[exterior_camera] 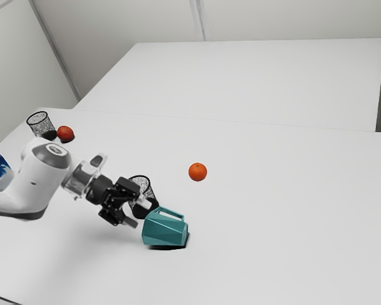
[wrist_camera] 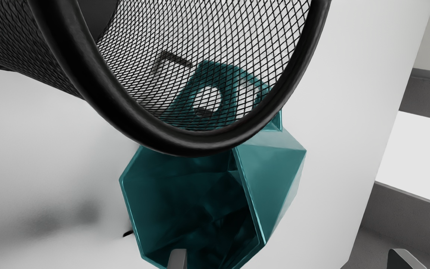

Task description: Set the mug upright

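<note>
The teal mug (exterior_camera: 164,229) lies on its side on the white table, its handle up and toward the mesh cup. My gripper (exterior_camera: 143,213) is open beside the mug, at its mouth end, on the exterior view's left. In the wrist view the faceted mug (wrist_camera: 274,160) shows its dark hollow mouth, partly covered by the mesh cup's rim. There my gripper (wrist_camera: 289,259) has its two fingertips far apart, one in front of the mug's opening and the other out past the mug's side. Nothing is held between them.
A black mesh cup (exterior_camera: 140,184) stands close behind the gripper and mug, its rim (wrist_camera: 196,144) near the hand camera. An orange (exterior_camera: 197,171) rests farther back on the table (exterior_camera: 273,210). Another mesh cup (exterior_camera: 40,123) and a red fruit (exterior_camera: 65,133) are behind the arm.
</note>
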Tool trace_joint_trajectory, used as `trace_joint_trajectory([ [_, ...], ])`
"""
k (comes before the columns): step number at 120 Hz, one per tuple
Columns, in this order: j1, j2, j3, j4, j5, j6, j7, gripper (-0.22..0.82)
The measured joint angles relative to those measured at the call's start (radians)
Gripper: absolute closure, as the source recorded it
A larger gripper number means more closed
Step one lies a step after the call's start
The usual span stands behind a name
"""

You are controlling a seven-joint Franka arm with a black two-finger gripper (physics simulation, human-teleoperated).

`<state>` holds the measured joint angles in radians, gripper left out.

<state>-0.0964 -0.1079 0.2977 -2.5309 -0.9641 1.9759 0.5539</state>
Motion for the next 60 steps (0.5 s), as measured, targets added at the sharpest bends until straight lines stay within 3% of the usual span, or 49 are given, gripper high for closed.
trace_joint_trajectory([
  [38, -0.005, 0.061, -0.063, 0.021, -0.086, 0.052, 0.071, 0.04],
  [49, -0.015, 0.062, -0.072, 0.021, -0.104, 0.060, 0.083, 0.14],
  [60, -0.010, 0.056, -0.085, 0.022, -0.128, 0.065, 0.090, 0.31],
])
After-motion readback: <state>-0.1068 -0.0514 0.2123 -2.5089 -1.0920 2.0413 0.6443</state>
